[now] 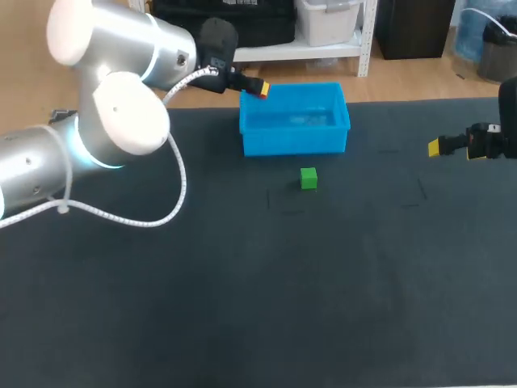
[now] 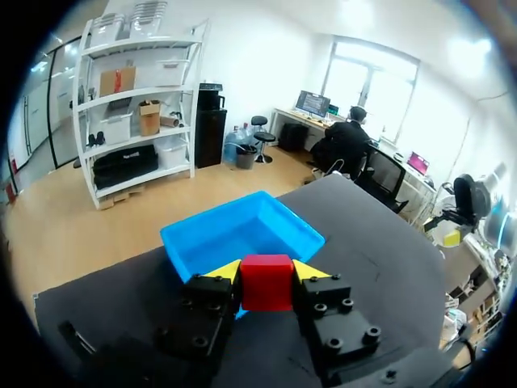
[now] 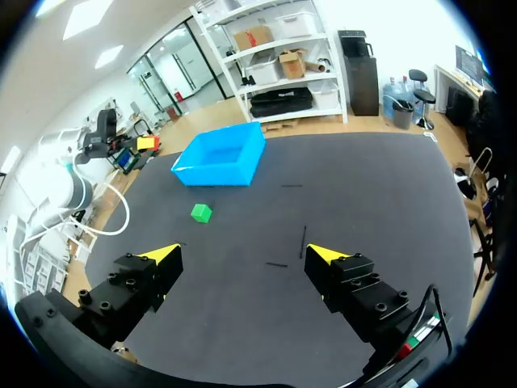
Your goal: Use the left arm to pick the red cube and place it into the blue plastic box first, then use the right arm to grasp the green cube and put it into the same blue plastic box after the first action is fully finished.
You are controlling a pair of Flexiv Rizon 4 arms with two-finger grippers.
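Note:
My left gripper (image 2: pixel 266 271) is shut on the red cube (image 2: pixel 267 282), held in the air just short of the blue plastic box (image 2: pixel 234 237). In the head view the left gripper (image 1: pixel 257 88) hangs with the red cube (image 1: pixel 262 92) at the left corner of the blue plastic box (image 1: pixel 292 139). The green cube (image 1: pixel 308 178) lies on the dark mat just in front of the box. My right gripper (image 1: pixel 436 147) stands open at the right edge of the table, empty. From the right wrist view, the green cube (image 3: pixel 201 212) and the box (image 3: pixel 221 164) lie far ahead of the right gripper (image 3: pixel 243 256).
The table (image 1: pixel 258 307) is covered by a dark mat with faint line marks near the middle. A white cable (image 1: pixel 174 202) loops from my left arm over the left part of the mat.

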